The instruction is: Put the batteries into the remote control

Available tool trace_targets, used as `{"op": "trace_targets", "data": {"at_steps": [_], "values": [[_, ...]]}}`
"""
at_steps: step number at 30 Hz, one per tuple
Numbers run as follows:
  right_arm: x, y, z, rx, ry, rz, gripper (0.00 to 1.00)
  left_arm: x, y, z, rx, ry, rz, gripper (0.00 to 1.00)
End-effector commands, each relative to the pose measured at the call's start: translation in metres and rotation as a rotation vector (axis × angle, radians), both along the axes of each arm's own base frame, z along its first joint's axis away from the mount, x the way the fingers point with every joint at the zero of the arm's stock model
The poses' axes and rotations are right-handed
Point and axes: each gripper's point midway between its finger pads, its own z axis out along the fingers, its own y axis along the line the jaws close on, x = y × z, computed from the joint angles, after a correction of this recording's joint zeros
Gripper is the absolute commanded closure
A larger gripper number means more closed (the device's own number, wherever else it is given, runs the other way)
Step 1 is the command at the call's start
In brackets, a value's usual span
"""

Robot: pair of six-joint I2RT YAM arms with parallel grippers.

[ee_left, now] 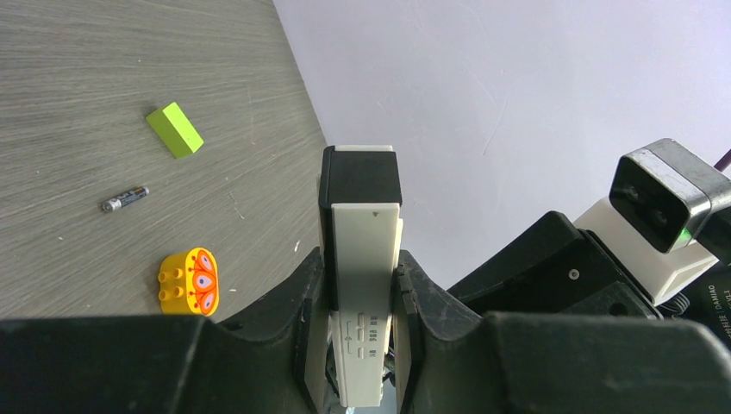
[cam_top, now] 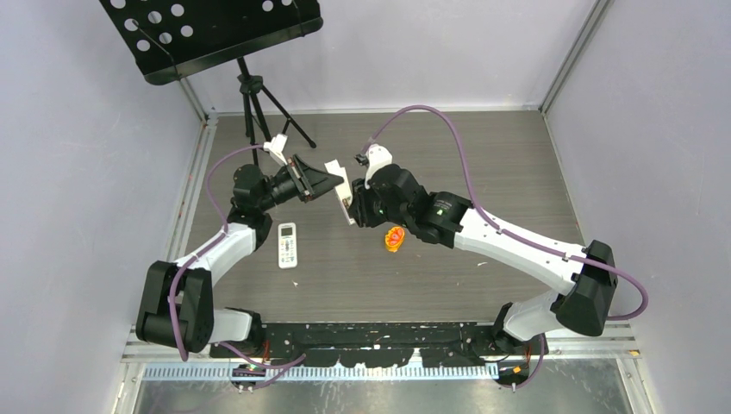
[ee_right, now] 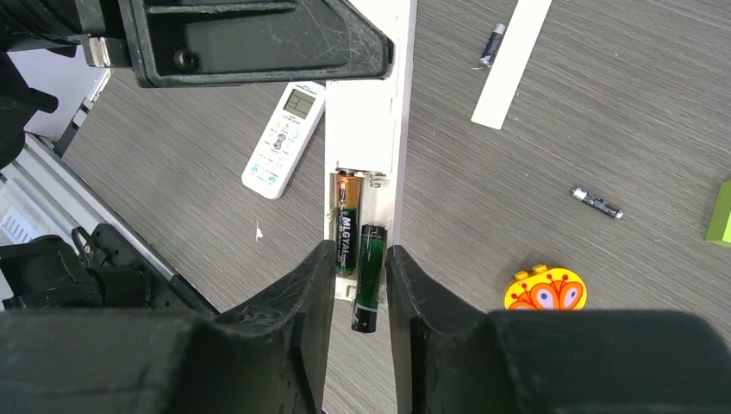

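Left gripper (ee_left: 358, 285) is clamped on the remote (ee_left: 366, 233), held above the table (cam_top: 517, 172) with its open compartment facing the right gripper (ee_right: 360, 259). Its long axis runs straight away from the right wrist. Gold battery (ee_right: 346, 226) is seated. Green battery (ee_right: 369, 276) lies parallel beside it, near end sticking out. Right jaws are apart and straddle it, with a gap on one side. Left gripper's body crowds the remote's far end. Down on the table: spare remote (ee_right: 284, 138), toy (ee_right: 546, 290), white strip (ee_right: 511, 62), loose batteries (ee_right: 596, 203). Walls (cam_top: 655, 129) are well apart.

White remote (ee_right: 366, 129) — inside, gold-black battery (ee_right: 346, 228) and green-black battery (ee_right: 369, 276). Lime-green block (ee_left: 175, 129). Orange-yellow toy (ee_left: 190, 281), pinkish ovals on top. Grey wood-grain table (ee_left: 69, 69). White too, the second remote (ee_right: 284, 138) — pale green screen.
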Motion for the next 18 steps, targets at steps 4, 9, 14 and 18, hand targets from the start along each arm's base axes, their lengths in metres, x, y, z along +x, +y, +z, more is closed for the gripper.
{"op": "trace_targets", "data": {"at_steps": [4, 9, 14, 18], "values": [[0.005, 0.000, 0.030, 0.076, -0.030, -0.049, 0.59, 0.000, -0.001, 0.018, -0.036, -0.023, -0.005, 1.00], [0.007, -0.002, 0.054, 0.217, -0.048, -0.110, 0.35, 0.005, 0.000, 0.011, -0.057, 0.068, 0.027, 1.00], [0.008, -0.003, 0.080, 0.351, -0.057, -0.160, 0.32, 0.010, 0.002, 0.011, -0.129, 0.157, 0.052, 1.00], [0.010, -0.016, 0.103, 0.462, -0.087, -0.225, 0.27, 0.015, 0.003, 0.025, -0.240, 0.188, 0.060, 1.00]]}}
